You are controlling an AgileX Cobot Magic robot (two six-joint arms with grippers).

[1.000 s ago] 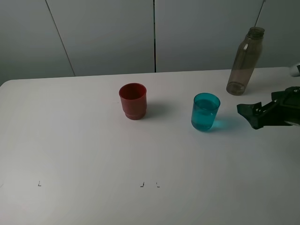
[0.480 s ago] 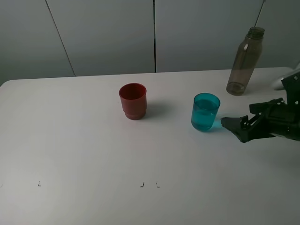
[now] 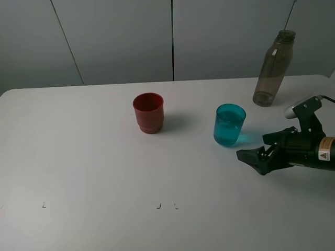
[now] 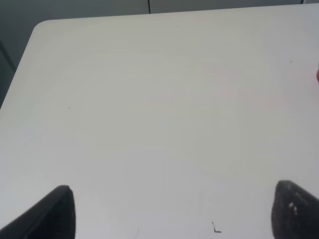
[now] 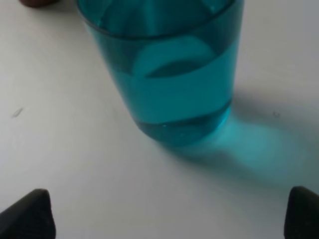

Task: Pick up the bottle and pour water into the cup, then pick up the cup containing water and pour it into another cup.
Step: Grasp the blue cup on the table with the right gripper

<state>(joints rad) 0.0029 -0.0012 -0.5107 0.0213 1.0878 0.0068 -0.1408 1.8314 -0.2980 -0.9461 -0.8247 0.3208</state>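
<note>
The teal cup stands upright right of the table's middle, holding water. It fills the right wrist view, just ahead of the open fingers. My right gripper is open and empty, low over the table just right of and in front of the cup, not touching it; it also shows in the right wrist view. The red cup stands upright to the left of the teal one. The grey-brown bottle stands at the back right. My left gripper is open and empty over bare table.
The white table carries small black marks near the front. A grey panelled wall runs behind the table's far edge. The table's rounded far corner shows in the left wrist view.
My right gripper has moved left and toward the front, coming close to the teal cup with its fingers open. The cups and the bottle have not moved.
</note>
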